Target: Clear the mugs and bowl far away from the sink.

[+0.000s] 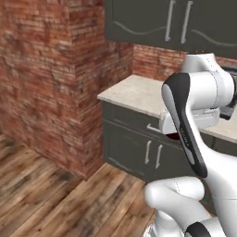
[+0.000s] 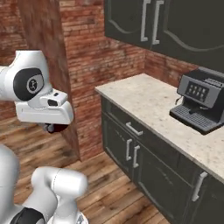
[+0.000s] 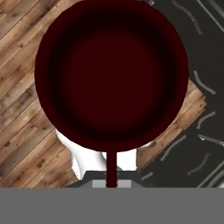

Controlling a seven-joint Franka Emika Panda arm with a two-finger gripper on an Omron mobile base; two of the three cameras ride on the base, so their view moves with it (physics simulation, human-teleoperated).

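Observation:
A dark maroon mug (image 3: pixel 111 74) takes up most of the hand view, seen from above into its round mouth, with its thin handle pointing to the bottom edge. It hangs in the air over the wooden floor, so my gripper (image 1: pixel 174 135) is shut on it. Only a sliver of the maroon mug (image 1: pixel 172 136) shows under the white hand, in front of the lower cabinets. In the right base view the gripper (image 2: pixel 55 127) hangs at the left, well short of the counter. The white mug, the bowl and the sink are out of view.
A pale stone counter (image 2: pixel 148 98) on dark cabinets (image 1: pixel 134 148) runs to the right, with a grey coffee machine (image 2: pixel 199 105) on it. A brick wall corner (image 1: pixel 69 92) juts out on the left. Dark upper cabinets (image 2: pixel 175 26) hang above. Wooden floor (image 1: pixel 55 199) lies below.

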